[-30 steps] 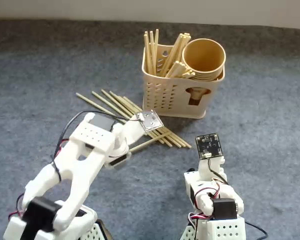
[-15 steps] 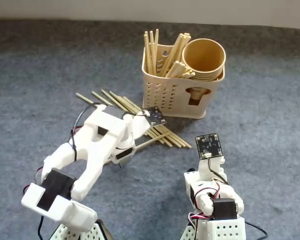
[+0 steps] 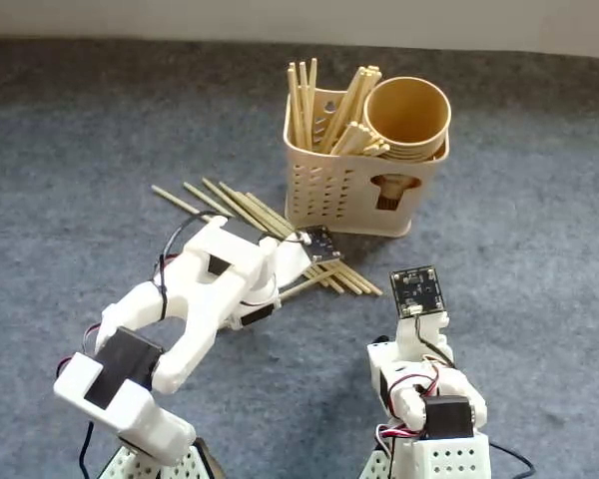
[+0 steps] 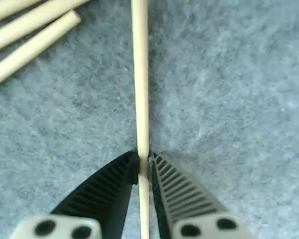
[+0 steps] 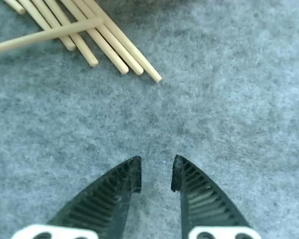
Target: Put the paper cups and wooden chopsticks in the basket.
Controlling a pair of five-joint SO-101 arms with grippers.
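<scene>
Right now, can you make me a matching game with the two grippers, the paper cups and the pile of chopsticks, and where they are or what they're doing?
Things:
1. left gripper
2. right gripper
3. paper cups
4. chopstick pile

Places or states:
A. stacked inside the basket
B. lying on the grey carpet beside the basket
C. shut on one chopstick
D. open, over bare carpet

Pairs: 1-C, 2-D, 3-A, 4-B.
</scene>
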